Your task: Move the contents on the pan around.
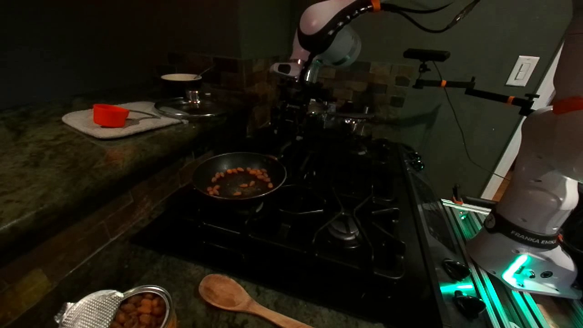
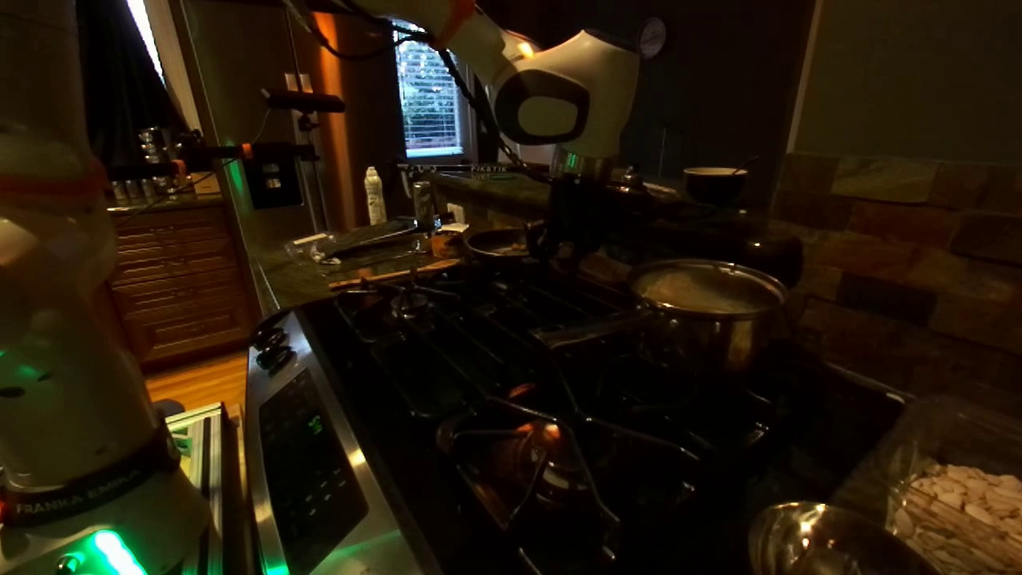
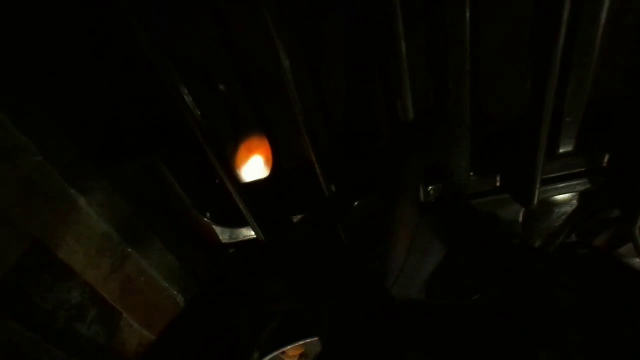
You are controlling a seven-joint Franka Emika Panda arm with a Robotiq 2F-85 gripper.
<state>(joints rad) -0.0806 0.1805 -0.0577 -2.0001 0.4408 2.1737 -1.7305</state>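
Note:
The black pan (image 1: 241, 198) is on the stove's far burner area in an exterior view, with several brown almonds (image 1: 234, 171) spread in a ring inside. It also shows in an exterior view (image 2: 491, 246), partly hidden behind the gripper. In the wrist view, a piece of the pan's rim (image 3: 292, 344) with an almond (image 3: 294, 351) shows at the bottom edge. My gripper (image 1: 298, 136) points down beside the pan, near its handle side; it is very dark in both exterior views (image 2: 551, 243). The fingers are lost in darkness, so I cannot tell whether they touch the handle.
A steel pot (image 2: 711, 319) with a handle stands on another burner. A wooden spoon (image 1: 227, 294) and an open can of nuts (image 1: 143, 310) lie near the stove. A raised counter (image 1: 104, 168) holds an orange cup (image 1: 109, 115) and a glass lid (image 1: 193, 108).

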